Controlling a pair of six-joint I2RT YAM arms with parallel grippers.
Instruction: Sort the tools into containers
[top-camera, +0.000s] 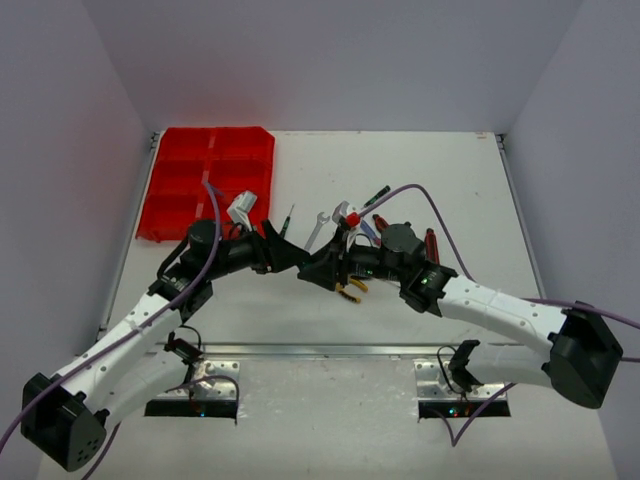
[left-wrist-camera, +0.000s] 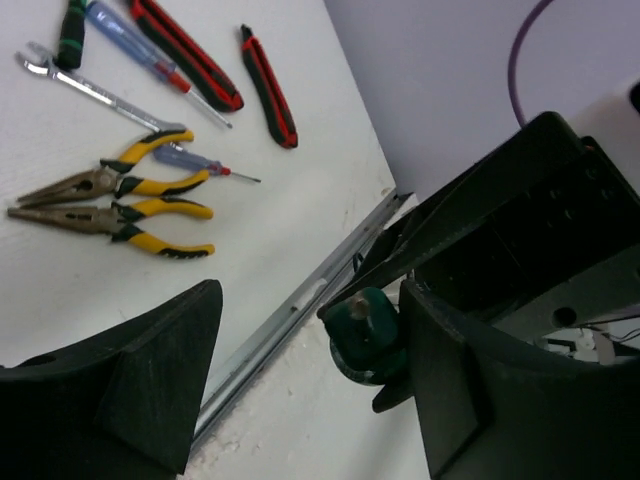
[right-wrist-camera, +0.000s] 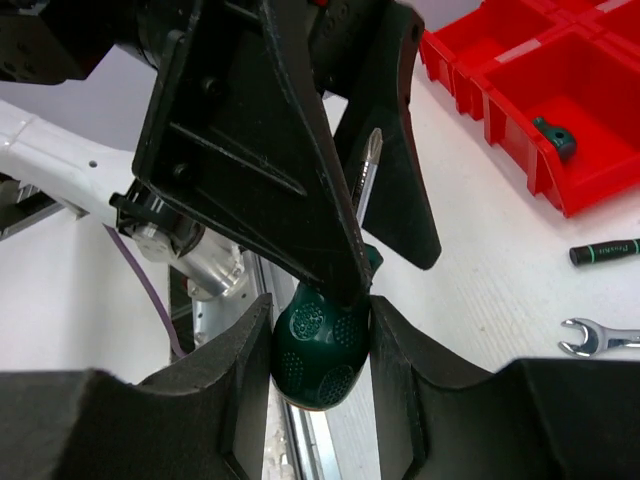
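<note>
While the right gripper is pinching the green screwdriver by its handle in mid-air between the arms, the left gripper is straddling its shaft, jaws apart. If the right is releasing before the left is clamping firmly, the screwdriver is risking falling well short of the red tray.

1. In the top view the tray fills the table's upper left, close along the left wall.
2. Tools lie scattered at centre.
3. Just below them the left gripper and right gripper meet nose to nose around a screwdriver, blocking the middle.
4. Bare table lies open at upper right, and in a strip at lower centre above the rail.
5. In the left wrist view, pliers, a wrench and cutters crowd the upper left. The white surface from there down to the rail is free.
</note>
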